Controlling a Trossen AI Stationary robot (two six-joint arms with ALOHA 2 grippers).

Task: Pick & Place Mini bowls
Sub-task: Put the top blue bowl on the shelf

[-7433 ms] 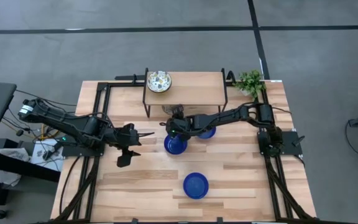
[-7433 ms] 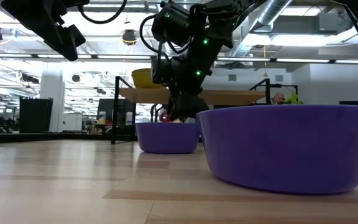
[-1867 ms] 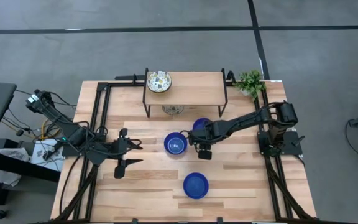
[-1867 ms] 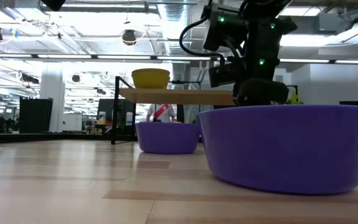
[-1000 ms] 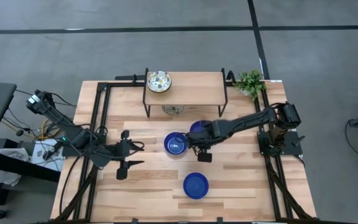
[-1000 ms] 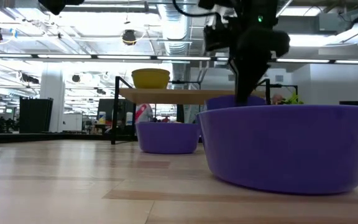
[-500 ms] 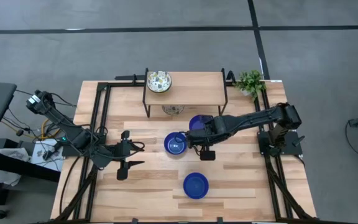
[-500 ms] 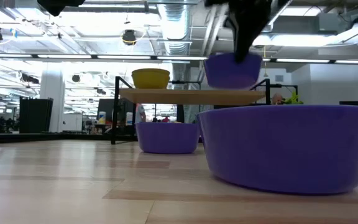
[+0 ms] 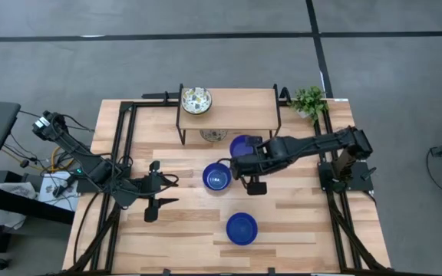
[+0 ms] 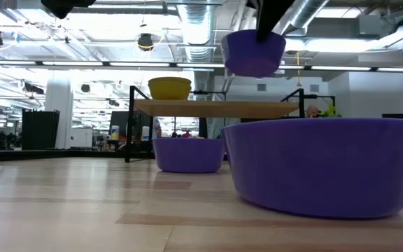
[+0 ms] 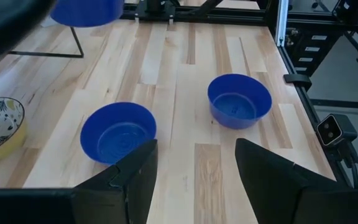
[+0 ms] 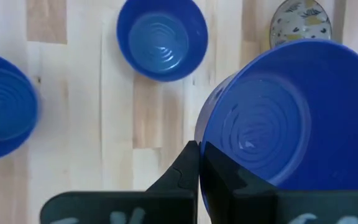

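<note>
Right gripper (image 12: 199, 163) clenched on a blue bowl's (image 12: 288, 115) rim, carrying; next, probably the shelf (image 9: 240, 107) upper centre.

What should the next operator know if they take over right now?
Right gripper: shut on the rim of a blue bowl, held in the air above shelf height, near the shelf's front edge.
Left gripper: open, empty, waiting over the table's left side.
On the table: two blue bowls, one mid-table, one near the front; a patterned bowl sits under the shelf.
On the shelf: one patterned bowl.
Done: one bowl picked up.
Left: place the held bowl, probably on the shelf, then likely the others.
</note>
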